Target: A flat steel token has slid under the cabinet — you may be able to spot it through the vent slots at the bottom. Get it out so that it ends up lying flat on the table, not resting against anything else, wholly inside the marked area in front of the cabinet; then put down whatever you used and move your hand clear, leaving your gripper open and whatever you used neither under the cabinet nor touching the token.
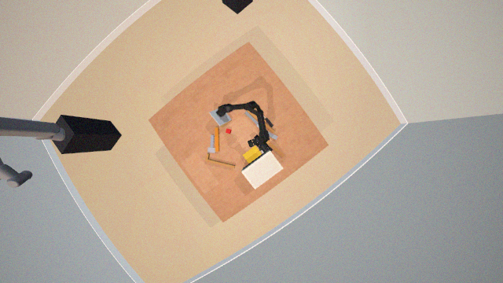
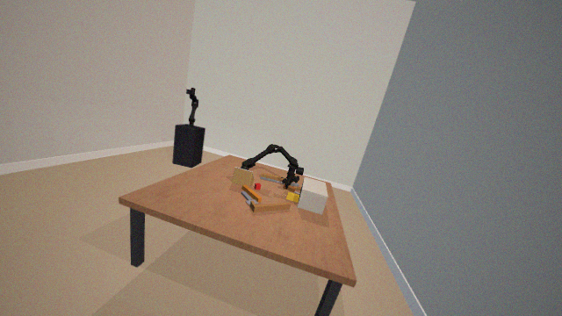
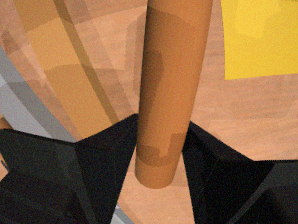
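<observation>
At the white cabinet's [image 1: 262, 170] [image 2: 313, 196] eleven-to-twelve o'clock edge in the top view, the jaws [image 1: 259, 142] [image 2: 287, 181] are gripping a round orange-brown handle [image 3: 172, 85]. Token isn't showing, probably hiding underneath; I'd be keeping the tool low, sweeping gently, towards the yellow area [image 1: 251, 154] [image 2: 292, 197] [image 3: 262, 37].

From my remote station, with the cabinet [image 1: 262, 170] [image 2: 313, 196] as landmark, I note the following colours: cabinet, off-white; marked area in front of it [image 1: 251, 155] [image 2: 292, 197] [image 3: 262, 37], yellow; wooden table [image 1: 196, 189] [image 2: 211, 202] beneath it, orange-brown with faint mottled grain; small cube [image 1: 228, 131] [image 2: 257, 186] beyond the yellow, plain red; gripper [image 1: 253, 142] [image 2: 288, 183] [image 3: 160, 121] before it, black.
</observation>
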`<move>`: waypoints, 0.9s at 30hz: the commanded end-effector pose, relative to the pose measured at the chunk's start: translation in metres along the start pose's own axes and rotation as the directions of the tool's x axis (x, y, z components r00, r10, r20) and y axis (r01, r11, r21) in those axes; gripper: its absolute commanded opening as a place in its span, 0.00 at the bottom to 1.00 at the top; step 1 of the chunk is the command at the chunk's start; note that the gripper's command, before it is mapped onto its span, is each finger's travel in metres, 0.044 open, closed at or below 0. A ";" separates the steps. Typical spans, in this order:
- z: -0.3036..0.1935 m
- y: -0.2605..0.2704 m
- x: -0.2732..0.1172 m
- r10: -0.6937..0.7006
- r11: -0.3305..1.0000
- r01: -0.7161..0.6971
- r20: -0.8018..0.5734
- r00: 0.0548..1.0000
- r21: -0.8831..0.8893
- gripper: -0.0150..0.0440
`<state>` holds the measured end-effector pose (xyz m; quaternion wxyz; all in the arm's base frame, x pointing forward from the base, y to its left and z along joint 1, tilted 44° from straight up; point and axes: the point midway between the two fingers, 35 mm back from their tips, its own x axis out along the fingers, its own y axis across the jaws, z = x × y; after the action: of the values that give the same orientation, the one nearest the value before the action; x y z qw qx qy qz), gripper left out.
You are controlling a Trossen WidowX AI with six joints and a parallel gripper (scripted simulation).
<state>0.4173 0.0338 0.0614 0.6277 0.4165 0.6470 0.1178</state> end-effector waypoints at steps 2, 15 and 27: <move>0.004 -0.002 0.000 0.001 1.000 -0.001 0.003 1.000 -0.007 0.25; 0.004 -0.019 0.001 0.000 1.000 0.000 0.003 1.000 -0.007 0.25; 0.004 -0.031 0.001 -0.001 1.000 0.001 0.003 1.000 -0.006 0.25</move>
<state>0.4116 0.0166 0.0434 0.6297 0.4172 0.6437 0.1230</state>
